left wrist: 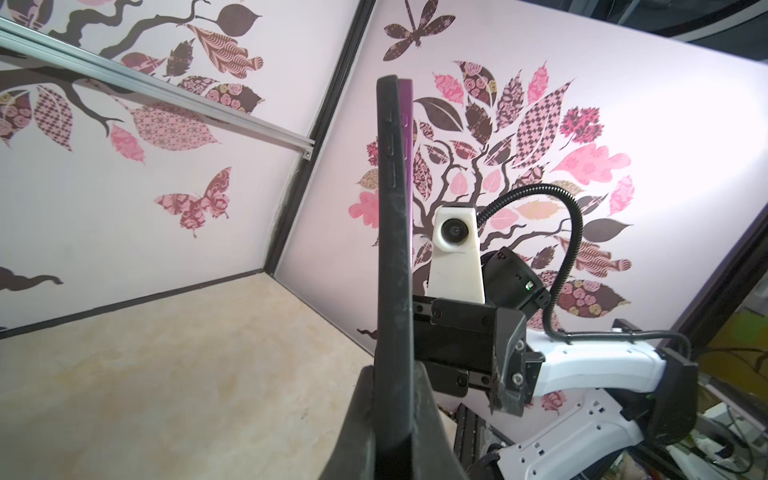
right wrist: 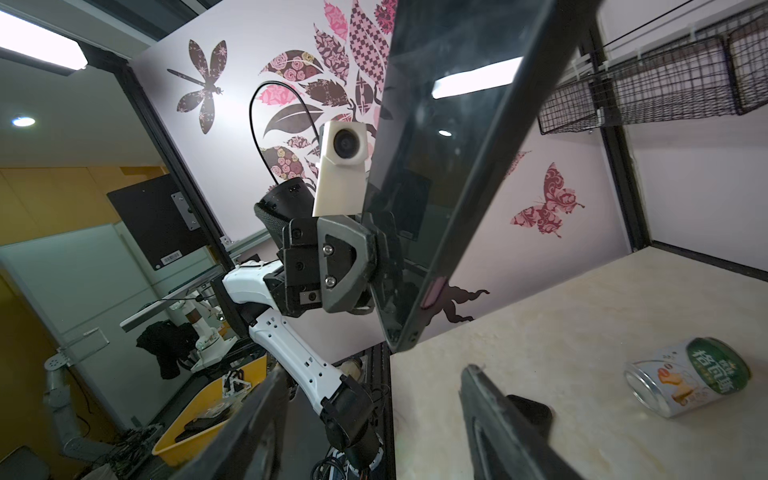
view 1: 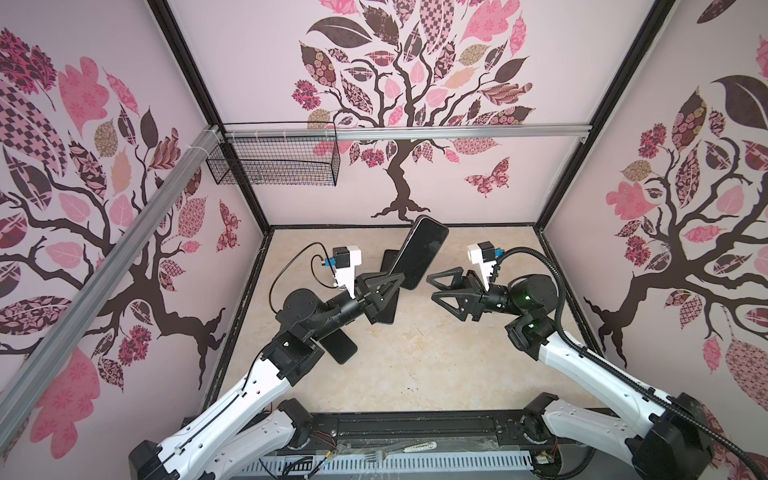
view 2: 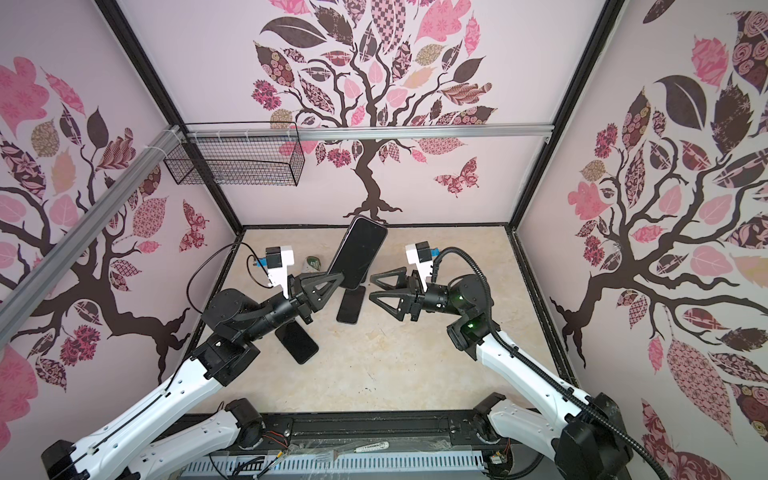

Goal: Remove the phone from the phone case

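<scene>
A: Where do we log the phone [view 1: 419, 251]?
B: Off the bench [view 1: 415, 374], up in the air mid-cell. The left jaws pinch its lower end, phone case [left wrist: 392, 249] and all.
A: Long axis?
B: It runs up and away toward the back wall, tilted. The glossy face is turned to the right arm.
A: Right jaws?
B: Spread, with nothing in them. They sit just beside the pinched lower end, on its right, tips aimed at it but not touching. The free upper end is well above them.
A: Is the phone out?
B: In the left wrist view we see a purple edge [left wrist: 406, 124] beside the black rim. We cannot tell whether it is seated or lifting.
A: Next move?
B: We judge the right arm takes it, since it is the free one and close. It probably has to grip the phone there, beside the pinched lower end, while the left jaws hold.
</scene>
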Available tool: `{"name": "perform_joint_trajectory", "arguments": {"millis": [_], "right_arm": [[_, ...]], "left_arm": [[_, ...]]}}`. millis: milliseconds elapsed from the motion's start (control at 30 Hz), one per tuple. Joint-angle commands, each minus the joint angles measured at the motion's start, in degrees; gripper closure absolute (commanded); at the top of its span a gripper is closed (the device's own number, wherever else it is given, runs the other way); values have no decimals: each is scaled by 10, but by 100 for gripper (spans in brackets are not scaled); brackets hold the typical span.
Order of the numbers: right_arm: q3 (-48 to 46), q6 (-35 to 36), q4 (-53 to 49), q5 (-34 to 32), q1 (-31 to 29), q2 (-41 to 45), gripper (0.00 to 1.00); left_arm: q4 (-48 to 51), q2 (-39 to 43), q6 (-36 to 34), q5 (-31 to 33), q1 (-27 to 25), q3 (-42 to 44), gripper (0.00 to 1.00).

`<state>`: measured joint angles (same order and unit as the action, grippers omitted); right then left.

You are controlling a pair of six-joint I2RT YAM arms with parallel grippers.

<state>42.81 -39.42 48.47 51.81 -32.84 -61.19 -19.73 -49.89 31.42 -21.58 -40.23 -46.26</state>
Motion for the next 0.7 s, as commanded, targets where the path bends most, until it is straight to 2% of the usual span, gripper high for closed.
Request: {"name": "perform_joint_trajectory", "arguments": {"millis": [0,133,233,400,667], "right_arm": [[29,0,70,-21,-23,-11,34],[31,-45,141,-40,-26,-31,38],[49,-69,168,-25,-30,-51,42],[64,-64,154,-9,-39,-65,54],[71,-54,135,-11,-50,-69,65]], "left_arm": [[-118,-3,58,-18,0,16,100],[-174,-17,99,-30,0,30,100],[-173,-19,99,-40,-2,28,100],[-163,-13,92,-46,-5,29,100],[-160,-14,90,-46,-6,27,100]]}}
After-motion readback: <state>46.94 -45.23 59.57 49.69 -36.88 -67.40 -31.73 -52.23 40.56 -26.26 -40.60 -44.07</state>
